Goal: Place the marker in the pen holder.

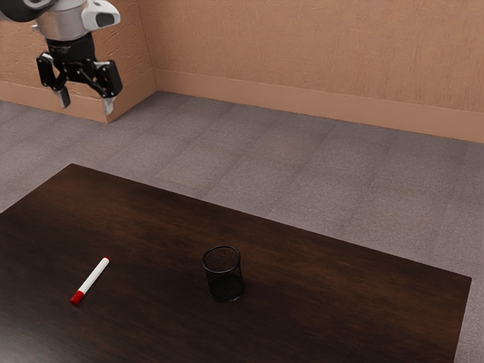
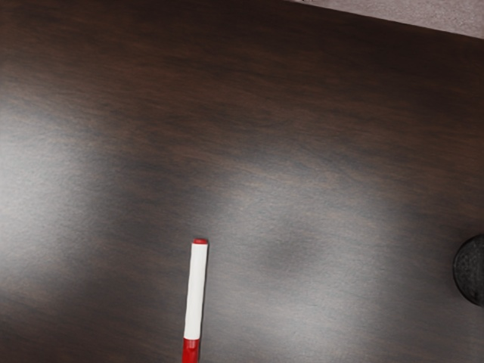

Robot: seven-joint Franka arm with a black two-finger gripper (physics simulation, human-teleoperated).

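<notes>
The task is at its very beginning, as I judge. The slim white marker with the red cap lies flat on the dark brown wooden table, and the round black mesh pen holder stands upright, well apart from it, toward the exterior view's right. Nothing of the work is done: the marker is not grasped, not lifted and not inside the holder. What is left is the whole chain: to go down, to grip the marker, to raise it, to turn it more upright, to bring it above the opening and to release it.

The black two-finger gripper is high above the table level. Its jaws are open, with a wide gap between the two pale fingertips, and they hold nothing.

The marker has a smooth, straight barrel of plastic look, with a longer red cap at one end and a small red plug at the other. Because it seems round, it could roll a little if only one finger touches it first. The holder is like an open cup, with a dark rim and thin see-through mesh walls; I think it is light and could tip if the marker hits the rim. The table has fine streaks of wood grain and a soft shine. Behind it, the floor is grey and looks like carpet, and the wall is tan and lightly rough.
</notes>
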